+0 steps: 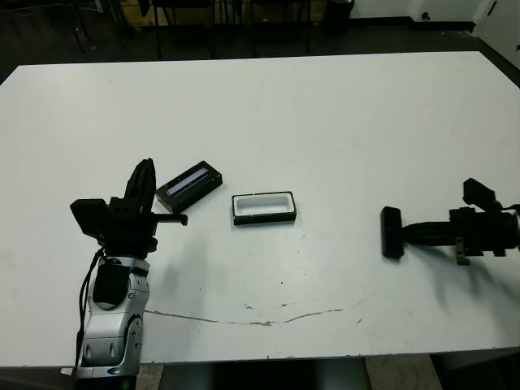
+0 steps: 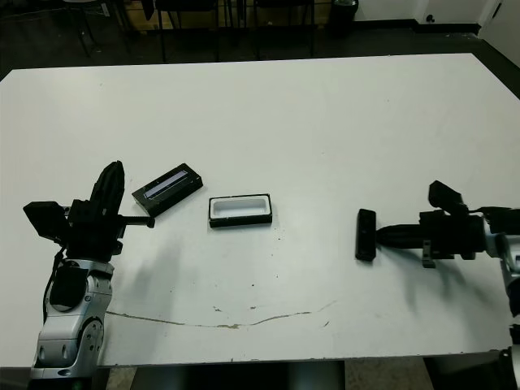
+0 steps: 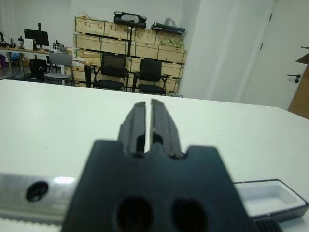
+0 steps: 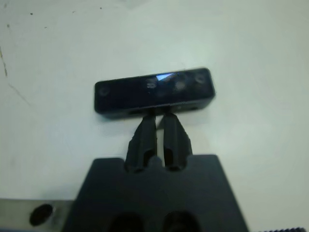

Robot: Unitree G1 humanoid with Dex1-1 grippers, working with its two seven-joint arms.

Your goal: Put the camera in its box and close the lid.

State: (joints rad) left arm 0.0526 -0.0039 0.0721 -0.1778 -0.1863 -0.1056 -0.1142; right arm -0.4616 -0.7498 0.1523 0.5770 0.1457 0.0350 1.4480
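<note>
Head views overlook the table (image 1: 325, 122); wrist views sit low.

the camera (image 1: 392, 232), a slim black bar with a glossy bluish patch on its face, is lying on the white table (image 1: 325, 122) at the right, well apart from the other two things. the box (image 1: 263, 208), a shallow black tray with a white lining, is sitting open near the middle. the lid (image 1: 189, 184), black with a light-grey stripe, is lying flat just left of the box, turned at an angle, not touching it.

Even overhead light; soft shadows; wrist views blurred.
</note>
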